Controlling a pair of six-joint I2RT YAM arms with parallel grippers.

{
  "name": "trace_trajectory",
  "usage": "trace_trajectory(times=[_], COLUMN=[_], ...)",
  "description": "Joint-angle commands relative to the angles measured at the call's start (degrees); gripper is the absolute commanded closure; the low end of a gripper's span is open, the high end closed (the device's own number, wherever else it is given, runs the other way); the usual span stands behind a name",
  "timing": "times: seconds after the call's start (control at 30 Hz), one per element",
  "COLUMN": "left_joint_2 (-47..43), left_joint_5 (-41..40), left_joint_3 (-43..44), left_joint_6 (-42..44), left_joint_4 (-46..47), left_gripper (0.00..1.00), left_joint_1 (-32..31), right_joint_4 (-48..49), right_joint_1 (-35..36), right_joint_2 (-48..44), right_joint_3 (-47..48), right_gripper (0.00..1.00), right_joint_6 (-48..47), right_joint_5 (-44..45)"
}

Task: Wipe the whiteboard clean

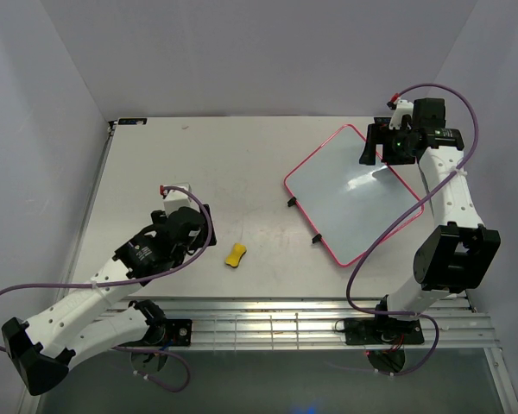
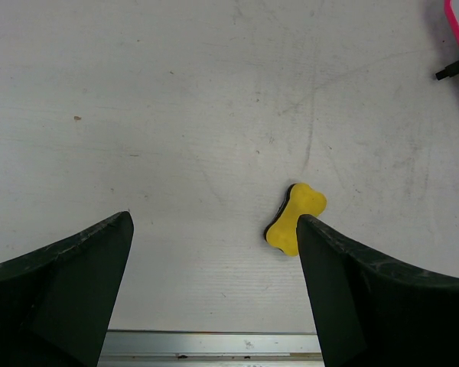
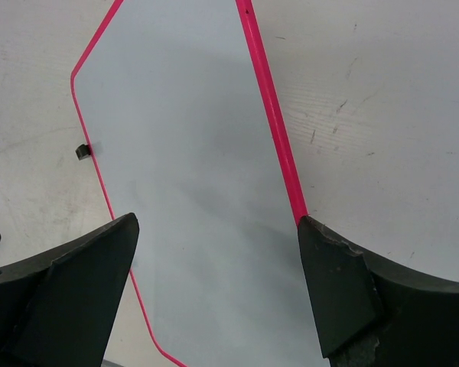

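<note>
Whiteboard [image 1: 352,194] lies flat on the right half of the bench [image 1: 198,164], turned on the diagonal so that one rounded corner points toward the far edge and another toward the right edge. A thin pink-red frame runs round it. Two small black clips [image 1: 291,202] sit on the long side that faces the middle of the bench. Its face is glossy white, with a bright patch of glare near the middle.

The right pincer [image 1: 376,148] hangs over the board's long right-hand side with its jaws wide and nothing between them. In its own wrist view, the right pincer [image 3: 216,222] looks down at a slant on the whiteboard [image 3: 191,176], whose width nearly fills the gap between the jaws. One of the black clips [image 3: 82,151] shows on the frame to the left. Whether the jaw tips touch the board cannot be told.

The left pincer [image 1: 209,229] is over the left half of the bench, toward the near edge, jaws also spread wide and empty. A yellow sponge [image 1: 235,254] (small and bone-shaped) lies on the bench just beside it, between it and the whiteboard and well apart from the board. In the left wrist view the left pincer [image 2: 213,220] has one jaw tip overlapping the edge of the yellow sponge [image 2: 294,218]. Contact there cannot be told.
</note>
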Motion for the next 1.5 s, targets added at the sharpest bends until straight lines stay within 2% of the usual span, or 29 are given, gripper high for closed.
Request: trace_trajectory(times=[0.0,0.3,0.43,0.6,0.7,0.93,1.0,1.07,1.27,1.47], left_joint_2=[-0.5,-1.4,-2.0,-3.3,-4.5,-7.4,-8.4,-9.1,-13.0,-14.3], left_joint_5=[-0.4,-1.0,-1.2,-1.0,-1.7,-8.1,-12.0,-12.4,-11.0,-12.9], left_joint_3=[-0.1,0.0,0.2,0.2,0.3,0.4,-0.3,-1.1,-4.7,-6.0], left_joint_6=[0.0,-0.3,-0.4,0.0,1.0,0.6,0.5,1.8,6.2,9.0], left_joint_4=[0.2,0.1,0.2,0.8,0.9,0.4,0.5,1.7,6.1,7.9], left_gripper=[0.02,0.02,0.02,0.02,0.02,0.02,0.02,0.02,0.02,0.02], left_joint_1=[0.4,1.4,4.9,9.3,10.6,11.3,11.4,11.4,11.5,11.5], right_joint_4=[1.1,1.8,7.5,15.1,16.9,17.0,16.9,16.5,12.6,12.7], right_joint_1=[0.2,0.2,0.4,1.8,3.8,6.8,7.8,9.2,15.2,18.6], right_joint_2=[-0.9,-5.2,-12.8,-26.5,-34.8,-55.8,-58.9,-62.6,-67.6,-72.7], right_joint_3=[1.9,2.8,-2.6,-13.4,-19.7,-35.3,-37.9,-41.6,-45.1,-47.8], right_gripper=[0.10,0.10,0.10,0.10,0.10,0.10,0.10,0.10,0.10,0.10], right_joint_6=[0.6,3.1,5.5,8.4,8.6,9.7,10.3,10.3,9.2,7.4], right_joint_5=[1.2,5.0,6.7,10.6,13.0,10.6,9.7,10.1,20.2,24.3])
